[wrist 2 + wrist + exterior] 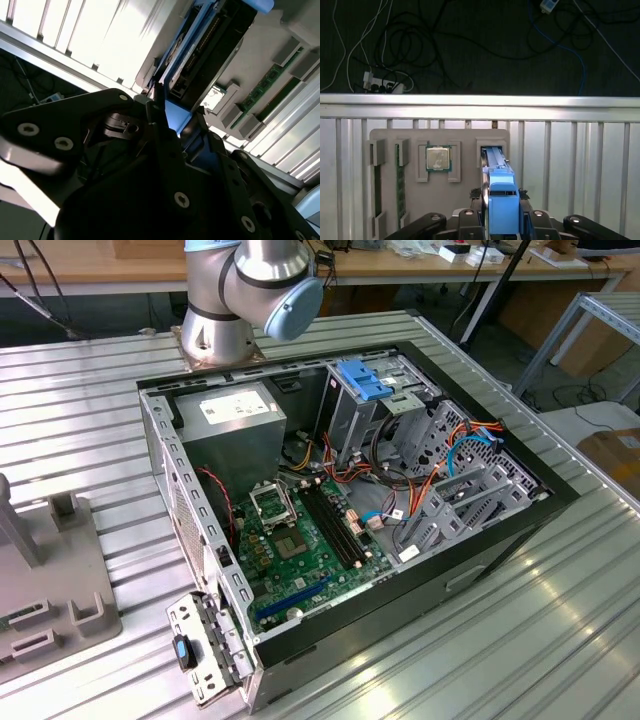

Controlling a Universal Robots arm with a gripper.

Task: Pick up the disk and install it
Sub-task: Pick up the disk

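The disk (pixel 503 205) stands on edge in a slot of a grey holder block (pixel 465 165). Its blue rails run along its length and its blue end tab faces the wrist. My gripper (pixel 503 194) straddles that tab, one dark finger against each side, shut on it. In the second wrist view the disk's dark body (pixel 210 45) stretches away from the gripper (pixel 177 117), with the blue tab pinched between the fingers. The disk still sits in its slot.
The holder also carries a processor chip (pixel 438 158) and a green memory stick (pixel 399 185). The open computer case (pixel 350 490) lies on the ribbed metal table, with an upright drive cage topped by a blue latch (pixel 362 380). The arm's base (pixel 240 300) stands behind the case.
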